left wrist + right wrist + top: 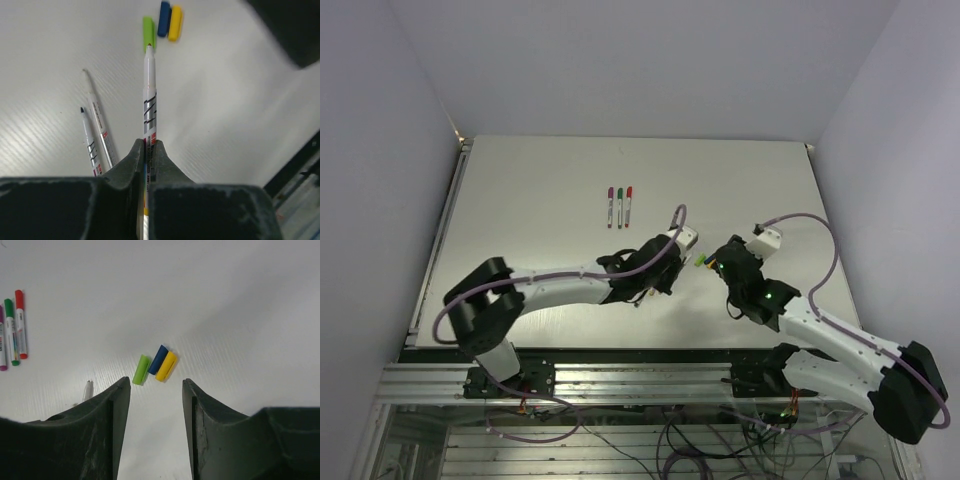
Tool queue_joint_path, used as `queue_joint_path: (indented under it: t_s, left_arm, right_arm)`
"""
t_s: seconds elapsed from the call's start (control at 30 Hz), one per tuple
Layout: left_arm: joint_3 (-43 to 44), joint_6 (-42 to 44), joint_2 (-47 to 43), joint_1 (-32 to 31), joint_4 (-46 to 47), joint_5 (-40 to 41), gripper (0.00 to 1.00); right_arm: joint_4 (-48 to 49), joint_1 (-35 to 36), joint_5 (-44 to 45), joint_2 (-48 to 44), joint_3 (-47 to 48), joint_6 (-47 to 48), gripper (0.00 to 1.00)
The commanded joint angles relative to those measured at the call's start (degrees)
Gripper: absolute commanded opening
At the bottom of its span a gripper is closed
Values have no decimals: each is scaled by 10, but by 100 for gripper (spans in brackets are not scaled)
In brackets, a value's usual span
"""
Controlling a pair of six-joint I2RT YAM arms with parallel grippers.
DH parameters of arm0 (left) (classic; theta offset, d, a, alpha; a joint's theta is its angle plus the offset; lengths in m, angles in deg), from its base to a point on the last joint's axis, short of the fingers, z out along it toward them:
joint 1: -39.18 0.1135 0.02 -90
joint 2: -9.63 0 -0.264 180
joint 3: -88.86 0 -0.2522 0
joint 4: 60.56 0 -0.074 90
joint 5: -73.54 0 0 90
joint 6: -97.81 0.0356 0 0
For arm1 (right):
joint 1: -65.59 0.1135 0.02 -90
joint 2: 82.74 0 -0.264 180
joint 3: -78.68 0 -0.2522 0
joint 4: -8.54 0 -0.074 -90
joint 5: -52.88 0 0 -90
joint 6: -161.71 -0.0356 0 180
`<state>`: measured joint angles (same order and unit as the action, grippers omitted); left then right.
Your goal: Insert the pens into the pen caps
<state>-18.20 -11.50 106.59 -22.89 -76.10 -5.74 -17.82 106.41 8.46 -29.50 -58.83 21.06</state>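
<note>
Left fingers pinch a pen, tip pointing at the green cap, top centre; right fingers, spread, should next steady that cap.

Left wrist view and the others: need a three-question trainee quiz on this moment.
1. True or false: the left tool is shut on a thin white uncapped marker pen.
2. Three stubby plastic caps lie side by side: lime green cap, dark blue cap, yellow cap. Which is nearest the held pen's tip? A) lime green B) dark blue C) yellow
3. How many capped marker pens lie in a row in the top view?
Key: 1 true; 2 A; 3 three.
</note>
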Motion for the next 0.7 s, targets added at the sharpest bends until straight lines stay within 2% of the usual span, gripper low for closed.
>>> queue_joint_path:
  t_s: [0.0,0.33,0.67]
  left_arm:
    - [-24,-6,-77,-3,25,31,7]
    - [-85,-18,-158,4,-17,147,7]
    - [-167,-41,-231,105,-8,94,7]
  right_arm:
    - [8,-7,-11,59,44,29,45]
    - [60,-79,-162,228,111,64,41]
    - [62,-80,-197,352,171,71,39]
